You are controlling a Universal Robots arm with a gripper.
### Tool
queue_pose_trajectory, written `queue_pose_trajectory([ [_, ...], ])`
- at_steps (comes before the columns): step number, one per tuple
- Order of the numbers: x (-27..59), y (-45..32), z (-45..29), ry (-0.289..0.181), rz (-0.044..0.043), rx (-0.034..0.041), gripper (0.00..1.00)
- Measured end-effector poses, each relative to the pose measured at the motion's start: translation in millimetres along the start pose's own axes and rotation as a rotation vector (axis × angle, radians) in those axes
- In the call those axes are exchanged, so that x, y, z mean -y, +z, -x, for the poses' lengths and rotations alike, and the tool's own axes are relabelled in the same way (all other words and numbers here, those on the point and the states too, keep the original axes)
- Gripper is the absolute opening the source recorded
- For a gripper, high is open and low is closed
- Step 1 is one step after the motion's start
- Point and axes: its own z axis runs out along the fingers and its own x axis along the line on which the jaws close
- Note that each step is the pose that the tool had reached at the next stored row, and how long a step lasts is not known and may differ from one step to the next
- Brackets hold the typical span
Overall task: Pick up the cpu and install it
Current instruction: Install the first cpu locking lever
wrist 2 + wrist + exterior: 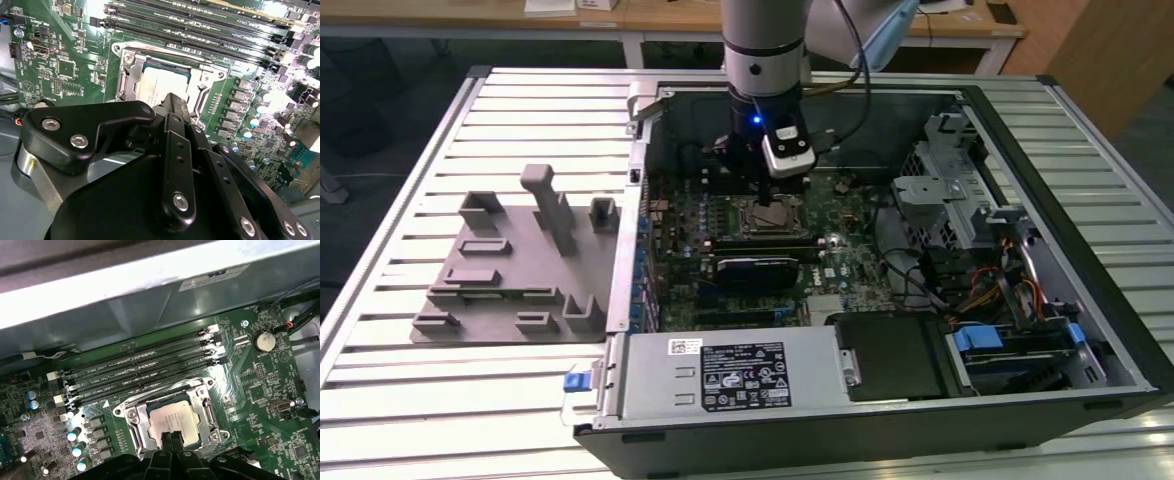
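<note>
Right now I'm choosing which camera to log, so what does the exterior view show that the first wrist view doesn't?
Exterior view alone: the whole open computer case on the slatted table, the grey fixture block at the exterior view's left, the power supply, and the arm above the board.
First wrist view alone: the coin battery and the cpu lying in its socket frame, up close.
Both: the gripper over the socket, and the green motherboard.
</note>
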Motion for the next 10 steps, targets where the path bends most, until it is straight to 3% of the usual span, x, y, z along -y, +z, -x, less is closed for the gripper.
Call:
queue_pose_trajectory([
  [10,-3.5,1.0,11.4,-0.004,-0.017,-0.0051,0.11],
])
